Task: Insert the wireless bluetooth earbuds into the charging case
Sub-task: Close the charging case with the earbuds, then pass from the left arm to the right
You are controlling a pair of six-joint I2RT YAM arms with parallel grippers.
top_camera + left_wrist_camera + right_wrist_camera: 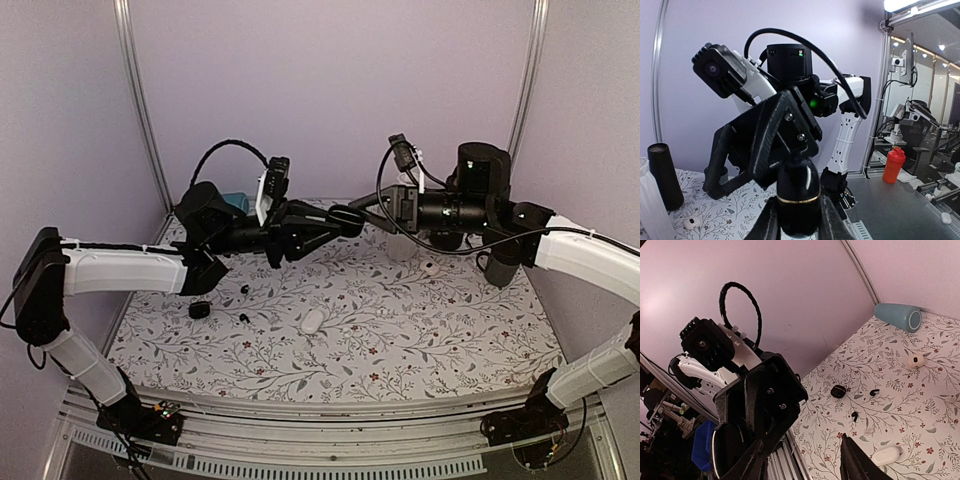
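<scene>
My left gripper (pixel 335 224) is shut on a glossy black charging case with a gold band (pixel 798 197) and holds it in the air above the middle of the table. Its fingers (pixel 768 224) press both sides of the case. My right gripper (pixel 368 203) is open, and one of its fingers (pixel 785 137) is at the top of the case; I cannot tell if they touch. Two tiny black earbuds (pixel 245 289) (pixel 243 316) lie on the floral tabletop at the left. They also show in the right wrist view (pixel 874 392) (pixel 854 416).
A second black case (pixel 200 311) lies near the earbuds, and a white case (pixel 313 321) lies mid-table. A small white item (pixel 428 267), a black cup (pixel 497 268) and a teal cylinder (pixel 236 201) are farther back. A black cylinder (pixel 662 175) stands at the right.
</scene>
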